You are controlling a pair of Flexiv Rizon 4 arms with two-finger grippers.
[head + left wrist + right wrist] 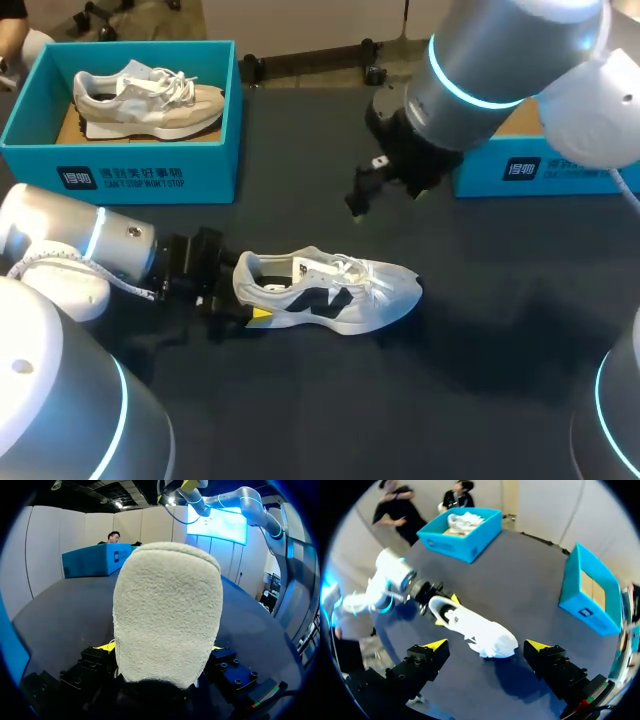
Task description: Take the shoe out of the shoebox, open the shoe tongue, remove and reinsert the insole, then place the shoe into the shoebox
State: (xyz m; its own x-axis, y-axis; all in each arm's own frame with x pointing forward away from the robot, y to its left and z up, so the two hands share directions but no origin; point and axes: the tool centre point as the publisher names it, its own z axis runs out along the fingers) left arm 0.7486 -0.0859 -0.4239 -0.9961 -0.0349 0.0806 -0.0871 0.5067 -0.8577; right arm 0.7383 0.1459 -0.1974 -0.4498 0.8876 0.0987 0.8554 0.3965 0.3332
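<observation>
Sitting sole-down in the middle of the dark tabletop [480, 380] is a white lace-up sneaker with black side markings [330, 290]. Its heel is toward the left arm and its toe points the other way, so it's outside both boxes.

The left tool [240, 305] is clamped on the sneaker's heel. In the left wrist view the fuzzy off-white heel fills the gap between the fingers, with a yellow tip poking out tight against each side. The left arm comes in low, slanting down toward the tabletop.

The right tool [487, 645] hangs in the air over the tabletop, touching nothing. Its two fingers are spread wide apart. From its own wrist view the sneaker sits well below, roughly between the two yellow tips, toe end nearest. In the head view the right arm comes in from the far right corner, with its tool above and a bit beyond the laces.

Two open-top teal cardboard shoeboxes are on the tabletop too. The far-left shoebox [120, 165] has a beige-and-white sneaker [150, 98] lying inside it. The far-right shoebox [520, 170] is partly hidden behind the right arm in the head view. The right wrist view looks into it and shows its brown cardboard floor. Both boxes sit well apart from the white sneaker.
</observation>
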